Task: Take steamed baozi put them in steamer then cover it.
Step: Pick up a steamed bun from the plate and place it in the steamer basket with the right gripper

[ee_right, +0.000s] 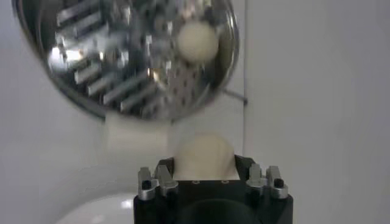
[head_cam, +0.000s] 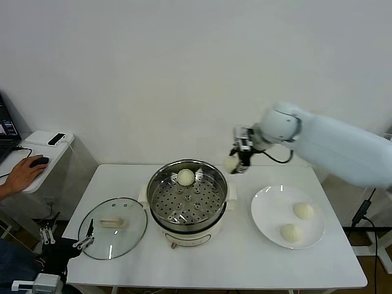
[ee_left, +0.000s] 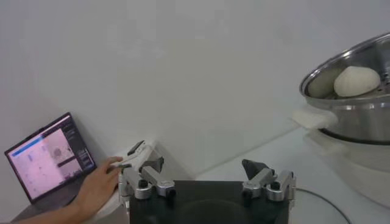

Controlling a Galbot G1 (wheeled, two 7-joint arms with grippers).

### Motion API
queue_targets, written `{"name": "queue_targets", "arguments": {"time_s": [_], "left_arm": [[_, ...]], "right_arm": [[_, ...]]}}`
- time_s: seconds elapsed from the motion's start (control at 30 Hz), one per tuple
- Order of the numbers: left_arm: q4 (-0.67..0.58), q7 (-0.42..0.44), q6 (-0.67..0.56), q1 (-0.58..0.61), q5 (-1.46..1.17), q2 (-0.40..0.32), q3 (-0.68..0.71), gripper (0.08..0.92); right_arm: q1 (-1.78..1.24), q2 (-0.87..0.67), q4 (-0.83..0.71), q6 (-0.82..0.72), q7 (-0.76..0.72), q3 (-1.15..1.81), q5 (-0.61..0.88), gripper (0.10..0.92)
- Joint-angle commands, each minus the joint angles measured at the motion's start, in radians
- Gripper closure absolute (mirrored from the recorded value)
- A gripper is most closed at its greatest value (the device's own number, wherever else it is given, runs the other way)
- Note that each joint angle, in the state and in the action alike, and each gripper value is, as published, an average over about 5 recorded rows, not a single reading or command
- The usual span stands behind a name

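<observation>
The steamer (head_cam: 158, 215) stands mid-table with one baozi (head_cam: 185, 177) on its perforated tray, at the far side; the same bun (ee_right: 197, 41) lies on that tray in the right wrist view. My right gripper (head_cam: 233, 163) hangs in the air just past the steamer's far right rim, shut on a second baozi (ee_right: 204, 156) that fills the gap between its fingers. Two more baozi (head_cam: 304, 211) (head_cam: 291, 233) lie on the white plate (head_cam: 269, 208). The glass cover (head_cam: 131, 229) rests flat on the table left of the steamer. My left gripper (ee_left: 208, 175) is open and empty, held high by the table's front left corner.
A side desk (head_cam: 43, 147) at the left holds a laptop (ee_left: 49, 156), and a person's hand (head_cam: 24, 173) rests on a mouse there. The wall stands close behind the table. The steamer's white side handle (ee_left: 314, 117) faces my left gripper.
</observation>
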Motion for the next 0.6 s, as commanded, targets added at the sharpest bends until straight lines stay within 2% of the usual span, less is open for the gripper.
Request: {"name": "queue_targets", "arguments": {"time_s": [0.03,0.33,0.6], "left_arm": [[-0.003,0.0,0.001,0.004,0.0,0.0,-0.006,0.177],[-0.028,0.001,0.0,0.02,-0.001,-0.003,-0.021,0.177],[-0.038,0.0,0.0,0.021,-0.001,-0.006,-0.022,0.177]], "right_arm": [[0.003,0.319,-0.091,-0.102,0.102,-0.055,0.183,0.398],[-0.079,0.474,-0.273,-0.119,0.148,-0.07,0.179,0.397],[-0.132,0.527,-0.316,-0.137,0.183,-0.068,0.169,0.397]]}}
